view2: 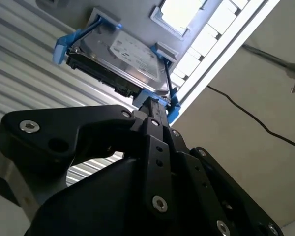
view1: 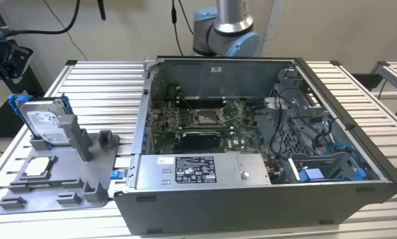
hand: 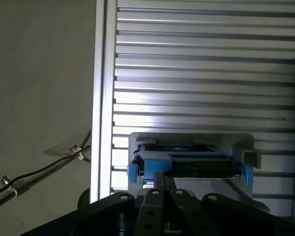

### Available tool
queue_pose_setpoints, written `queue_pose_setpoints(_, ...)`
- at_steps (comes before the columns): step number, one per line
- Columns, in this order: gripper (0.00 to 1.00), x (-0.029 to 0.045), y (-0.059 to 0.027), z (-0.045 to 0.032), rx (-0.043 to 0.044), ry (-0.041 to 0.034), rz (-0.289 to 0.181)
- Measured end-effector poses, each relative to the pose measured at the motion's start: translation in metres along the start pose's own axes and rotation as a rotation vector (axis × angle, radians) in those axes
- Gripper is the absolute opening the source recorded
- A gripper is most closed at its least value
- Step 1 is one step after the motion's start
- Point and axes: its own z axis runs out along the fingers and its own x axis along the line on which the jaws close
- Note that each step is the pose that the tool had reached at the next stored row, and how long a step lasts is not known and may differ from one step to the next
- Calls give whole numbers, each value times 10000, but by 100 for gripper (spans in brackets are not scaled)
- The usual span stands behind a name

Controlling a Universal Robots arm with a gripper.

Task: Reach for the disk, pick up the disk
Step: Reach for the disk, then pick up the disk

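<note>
Gripper clenched on nothing, near the disk but apart from it. The disk stands on edge in a grey holder on the slatted table, at the exterior view's left of the open computer case.

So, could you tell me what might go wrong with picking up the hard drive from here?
The hard drive stands on edge in a grey holder, so an off-line approach might jam or tip it. In the second wrist view the pincer sits close to a blue side rail, which could flex or slip if gripped.
</note>
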Motion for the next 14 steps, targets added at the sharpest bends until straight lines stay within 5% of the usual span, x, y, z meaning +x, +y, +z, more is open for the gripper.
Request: queue_pose_setpoints(14, 0, -3, -23, -1, 1, 6, -161)
